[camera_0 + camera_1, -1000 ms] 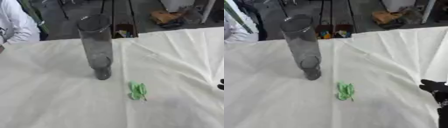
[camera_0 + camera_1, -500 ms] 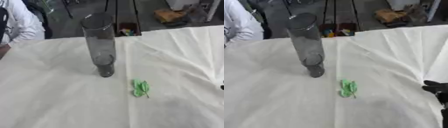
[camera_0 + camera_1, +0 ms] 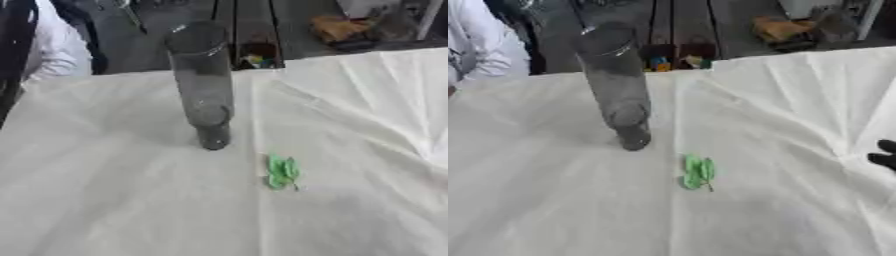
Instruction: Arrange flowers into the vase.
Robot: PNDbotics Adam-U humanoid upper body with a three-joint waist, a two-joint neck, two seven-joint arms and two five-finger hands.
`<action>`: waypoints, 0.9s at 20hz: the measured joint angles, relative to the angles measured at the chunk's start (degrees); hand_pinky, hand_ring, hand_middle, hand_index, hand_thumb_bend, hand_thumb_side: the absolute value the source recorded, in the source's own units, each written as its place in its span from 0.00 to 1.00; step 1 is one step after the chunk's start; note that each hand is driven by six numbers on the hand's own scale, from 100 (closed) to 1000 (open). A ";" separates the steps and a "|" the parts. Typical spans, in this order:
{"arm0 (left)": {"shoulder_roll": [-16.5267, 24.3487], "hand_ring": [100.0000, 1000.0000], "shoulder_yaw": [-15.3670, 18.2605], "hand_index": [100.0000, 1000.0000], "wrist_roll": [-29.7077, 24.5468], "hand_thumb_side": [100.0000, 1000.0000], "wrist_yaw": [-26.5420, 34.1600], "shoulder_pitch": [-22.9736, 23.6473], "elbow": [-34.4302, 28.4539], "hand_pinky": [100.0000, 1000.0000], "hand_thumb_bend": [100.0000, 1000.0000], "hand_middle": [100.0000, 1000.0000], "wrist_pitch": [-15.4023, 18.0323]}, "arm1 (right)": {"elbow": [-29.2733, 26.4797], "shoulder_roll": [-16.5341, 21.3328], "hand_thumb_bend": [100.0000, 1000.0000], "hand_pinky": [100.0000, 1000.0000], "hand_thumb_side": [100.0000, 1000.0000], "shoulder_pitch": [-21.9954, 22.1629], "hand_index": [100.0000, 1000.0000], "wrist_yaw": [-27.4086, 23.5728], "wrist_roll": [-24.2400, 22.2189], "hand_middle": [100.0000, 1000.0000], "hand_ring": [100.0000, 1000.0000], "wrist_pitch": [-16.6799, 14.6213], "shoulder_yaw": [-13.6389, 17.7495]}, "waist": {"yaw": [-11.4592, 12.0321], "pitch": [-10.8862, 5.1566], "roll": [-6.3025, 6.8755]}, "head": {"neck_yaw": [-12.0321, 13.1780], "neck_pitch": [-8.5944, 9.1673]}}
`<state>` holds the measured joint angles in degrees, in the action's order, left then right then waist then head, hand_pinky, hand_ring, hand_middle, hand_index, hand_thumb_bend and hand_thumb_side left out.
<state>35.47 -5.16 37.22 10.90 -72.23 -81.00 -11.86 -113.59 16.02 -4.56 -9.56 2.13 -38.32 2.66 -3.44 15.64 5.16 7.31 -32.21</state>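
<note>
From my remote station, I see a tall, clear glass vase (image 3: 203,85) standing upright on a table draped in a creased white cloth (image 3: 114,200), toward the far-left part of the work surface. Nothing shows inside the vase. A small green sprig of leaves (image 3: 283,171) lies flat on the cloth, near the vase's base but clearly apart from it, to its right and closer to me.

Only a dark tip of my right hand (image 3: 883,155) shows, at the right edge of the right eye view, level with the sprig and well apart from both it and the vase. So little of it is visible that I cannot tell whether its fingers are spread, pressed together or pinching anything. My left hand appears in part at the left edge of the left eye view.

Beyond the table's far edge, dark furniture legs and some colourful clutter sit on the floor.
</note>
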 measured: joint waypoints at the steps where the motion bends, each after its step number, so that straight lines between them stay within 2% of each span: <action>1: -0.26 0.00 -0.12 0.00 0.05 0.89 0.04 -0.37 0.00 0.00 0.00 0.00 0.07 | 0.00 0.27 0.00 0.67 1.00 0.01 0.66 -0.14 0.07 0.54 0.76 -1.04 -0.01 | -0.05 -0.07 0.11 | 0.08 -0.01; 4: -0.71 0.00 -0.27 0.00 0.17 0.89 0.00 -1.46 0.33 0.00 0.00 0.00 0.19 | 0.00 0.41 0.00 0.68 1.00 0.03 0.65 -0.30 -0.08 0.54 0.76 -1.98 -0.23 | -0.15 -0.08 0.46 | 0.26 -0.03; 11: -1.90 0.00 -0.29 0.00 0.29 0.89 0.50 -2.73 1.38 0.00 0.00 0.00 0.40 | 0.00 0.40 0.00 0.68 1.00 0.02 0.65 -0.78 -0.87 0.54 0.76 -1.20 -0.63 | -0.83 0.22 0.55 | 0.37 0.23; 18: -2.80 0.00 -0.78 0.00 0.45 0.89 0.90 -3.39 1.04 0.00 0.00 0.00 1.21 | 0.00 0.33 0.00 0.69 1.00 -0.09 0.65 -1.17 -2.07 0.54 0.77 -0.03 -1.16 | -1.56 0.97 0.88 | 0.19 2.18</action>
<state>32.67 -5.94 37.67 11.80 -75.62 -79.96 -10.65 -113.59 16.35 -4.65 -10.73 0.06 -38.36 1.50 -5.00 16.61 6.04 7.50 -30.03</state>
